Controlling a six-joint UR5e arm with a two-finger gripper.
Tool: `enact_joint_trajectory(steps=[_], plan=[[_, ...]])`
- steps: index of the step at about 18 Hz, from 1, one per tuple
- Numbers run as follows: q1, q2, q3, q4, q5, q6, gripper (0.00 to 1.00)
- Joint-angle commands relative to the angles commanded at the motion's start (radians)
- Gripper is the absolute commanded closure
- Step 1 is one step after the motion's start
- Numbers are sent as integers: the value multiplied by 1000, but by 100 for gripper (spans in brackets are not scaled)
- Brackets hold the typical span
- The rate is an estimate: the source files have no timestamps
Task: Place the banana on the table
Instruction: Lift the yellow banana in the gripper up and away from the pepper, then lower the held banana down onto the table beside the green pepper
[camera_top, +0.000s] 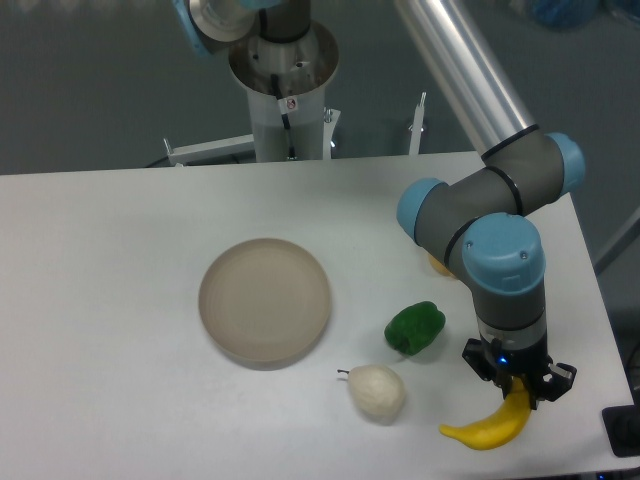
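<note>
The small curved bright-yellow plastic banana (488, 428) lies at the front right of the large flat white matte desk (110, 300), its lower end pointing toward eight o'clock and its upper end rising into the gripper (518, 390) of the grey-and-blue arm (500, 260). The short black fingers (540, 385) point down at a slant and are pinching that upper tip of the banana; the rest of its body appears to rest on the desk surface, though contact there cannot be told for sure. At ten o'clock from the banana sits a glossy green toy pepper (416, 328), and at nine o'clock, just beside it, a cream-white toy pear (377, 390) with a thin stem. Farther off at ten o'clock stands a round beige plate (265, 299). A sliver of a pale orange fruit (438, 264) shows behind the arm's elbow joint, mostly hidden.
</note>
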Motion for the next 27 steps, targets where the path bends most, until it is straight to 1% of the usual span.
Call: enact_joint_trajectory(steps=[6,8,11,13,16,19,22,24,27], plan=[[2,8,-6,-2,-5,11,68],[9,20,-17,-2,-12,14,68],[28,47,-32,-21,-17,55,68],[52,81,-66,-58,-20,101,68],[97,135,-135,-64,-40,205,68],[150,172,-196,-64,-63,302,68],[208,195,-256,-61,-81,424,68],[241,198,-275,-54,-104,492,68],[276,190,-294,-54,-136,511,68]])
